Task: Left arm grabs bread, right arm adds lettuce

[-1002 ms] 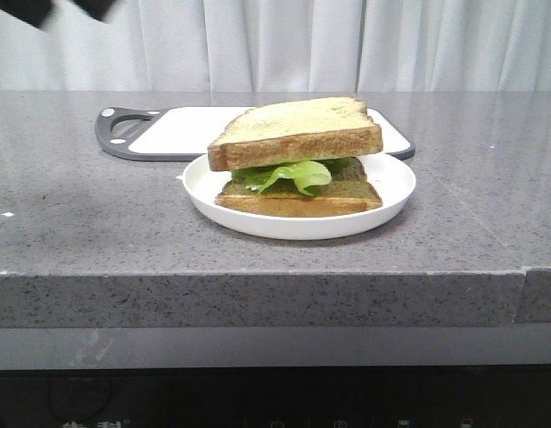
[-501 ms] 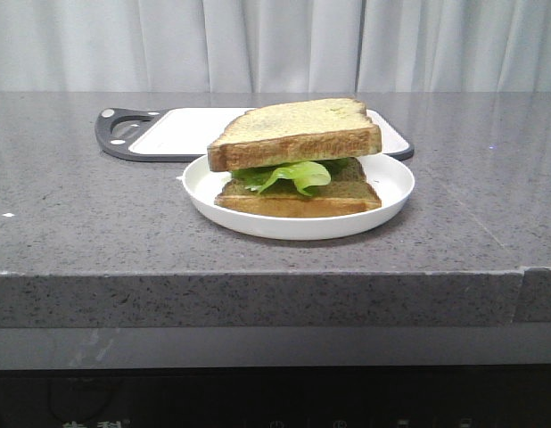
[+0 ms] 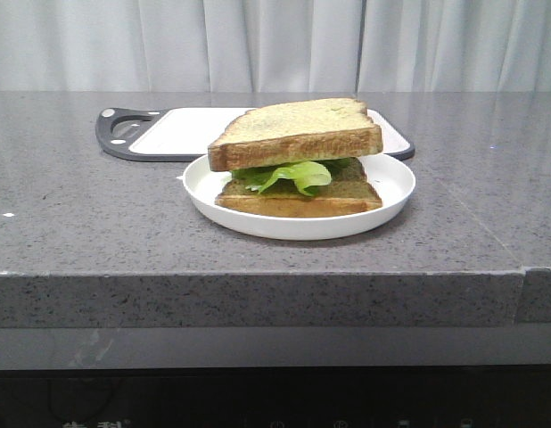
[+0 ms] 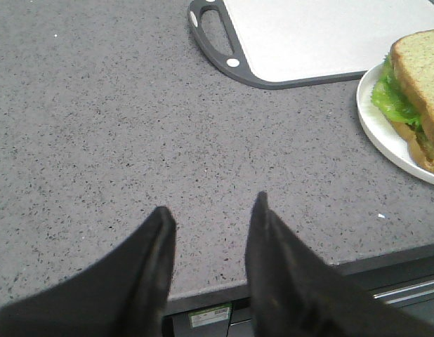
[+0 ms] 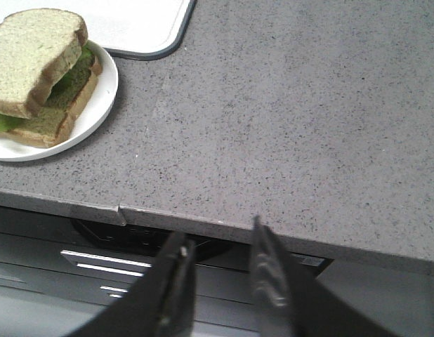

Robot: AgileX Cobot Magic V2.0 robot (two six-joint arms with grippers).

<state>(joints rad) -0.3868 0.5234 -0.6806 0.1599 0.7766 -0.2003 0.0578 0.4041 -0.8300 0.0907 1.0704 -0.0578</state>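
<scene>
Front: bread point(image 3: 295, 134) lies atop lettuce point(image 3: 289, 175) on lower slice, all on plate point(image 3: 298, 223) at counter centre; board point(image 3: 182, 131) behind. No arms visible. Stack looks finished.

Left wrist: left gripper point(image 4: 211, 217) parted, holding nothing, over counter near front edge; plate and bread well off toward robot's right.

Right wrist: right gripper point(image 5: 218, 242) parted, empty, past counter edge; sandwich well off toward robot's left. Neither arm clearly nearer.

Nothing is reading clearly; a small sticker point(image 4: 205, 317) under the counter point(image 4: 97, 140) edge is showing only blurred marks.
</scene>
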